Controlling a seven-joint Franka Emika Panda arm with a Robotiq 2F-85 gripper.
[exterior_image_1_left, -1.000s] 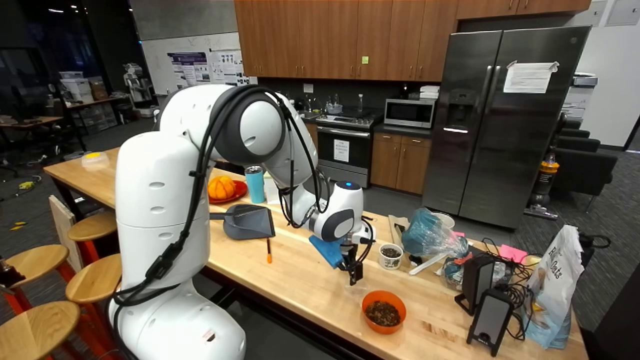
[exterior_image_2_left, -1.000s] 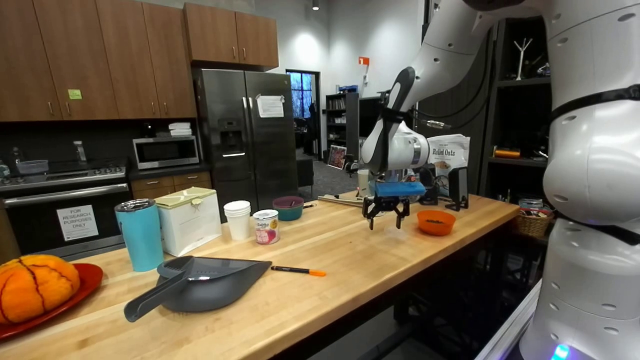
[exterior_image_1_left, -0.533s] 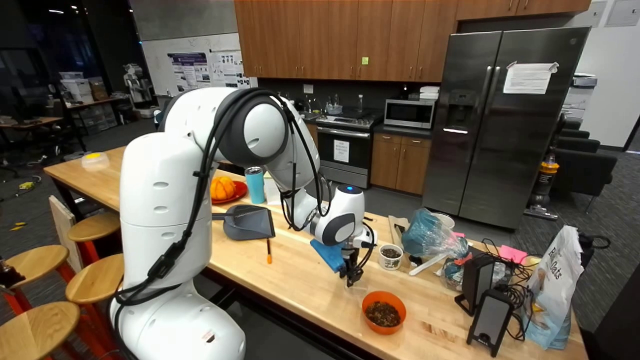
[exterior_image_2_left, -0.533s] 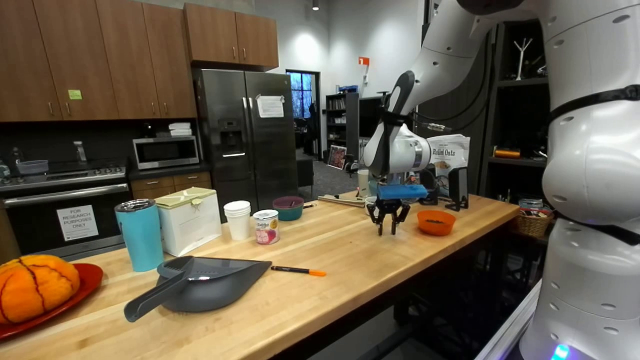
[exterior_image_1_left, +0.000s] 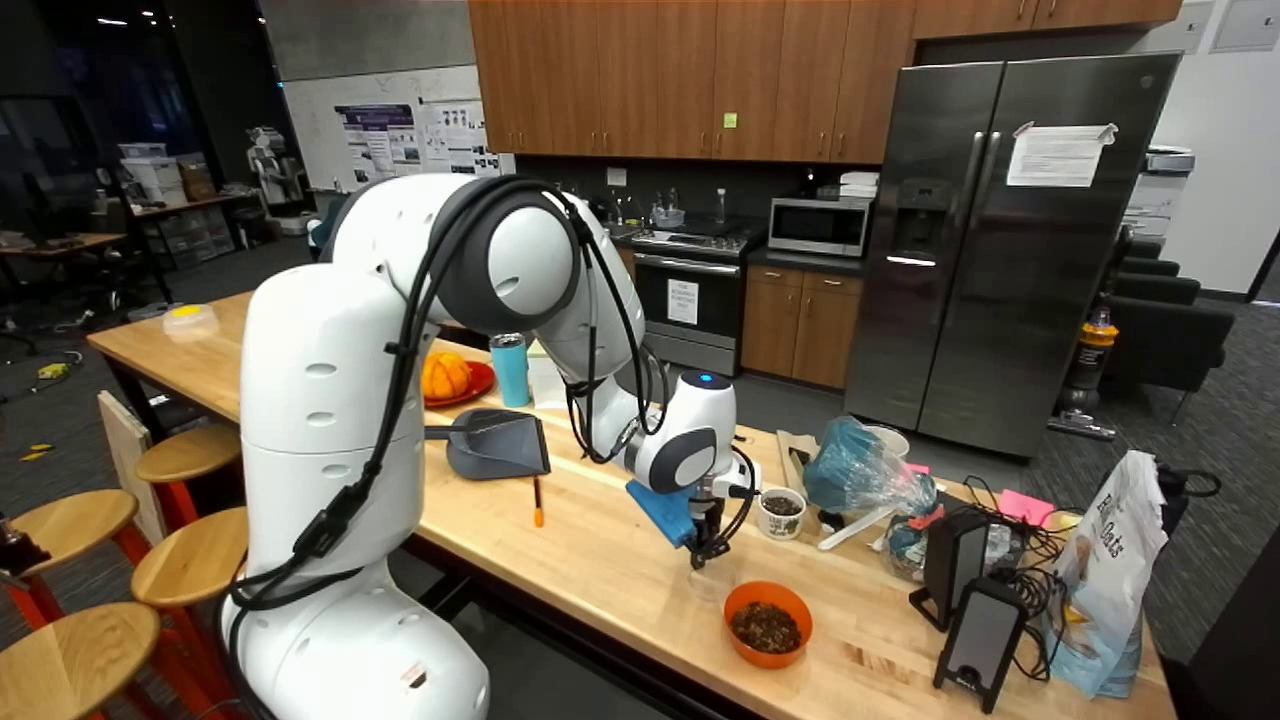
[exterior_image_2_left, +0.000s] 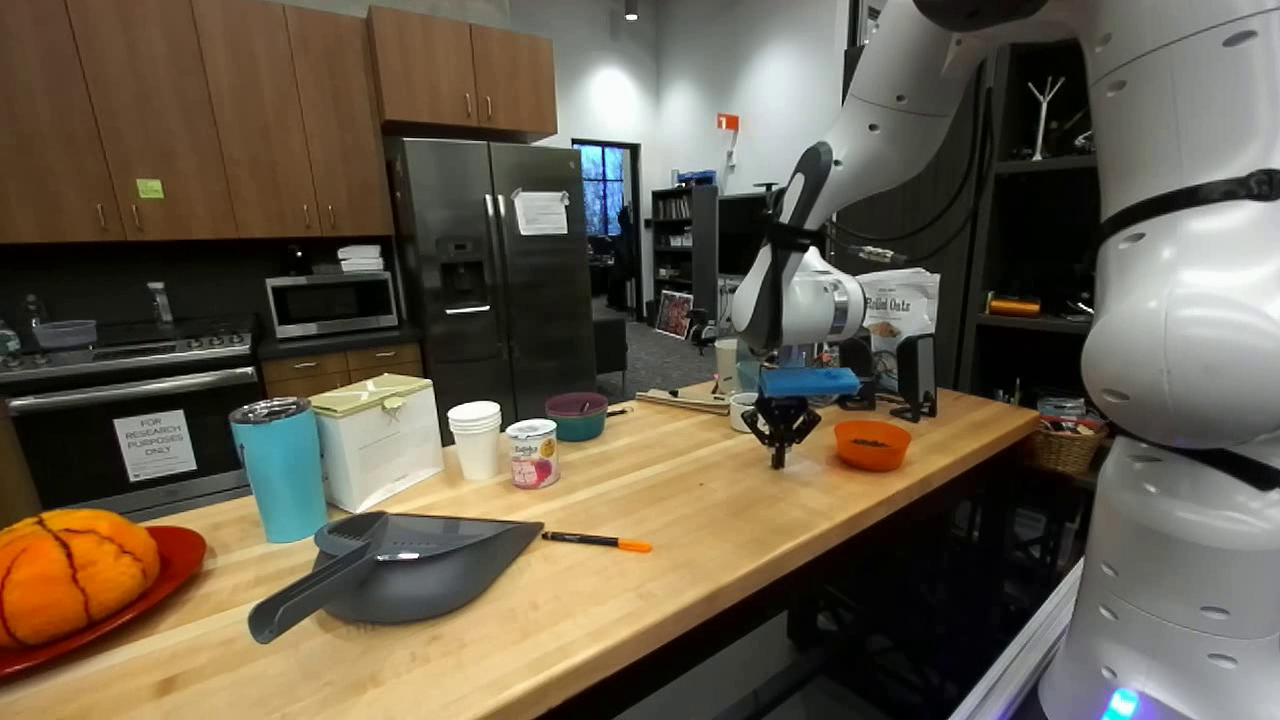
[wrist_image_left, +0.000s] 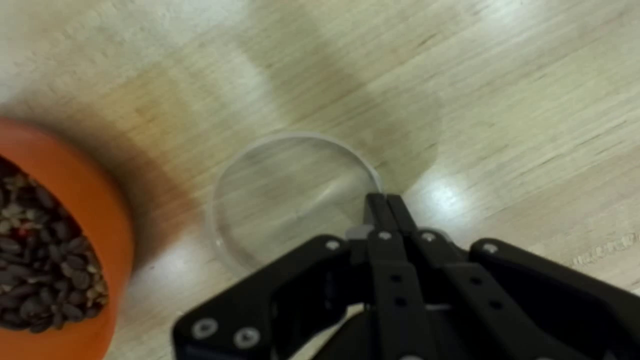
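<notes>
While the gripper points down in the lower middle of an exterior view, the bowl sits near it, lower right. In an exterior view, the dustpan lies lower left, well apart. In the wrist view, the jaws meet tightly at the rim of a clear round object, mid-frame; whether they pinch it, I cannot tell.
</notes>
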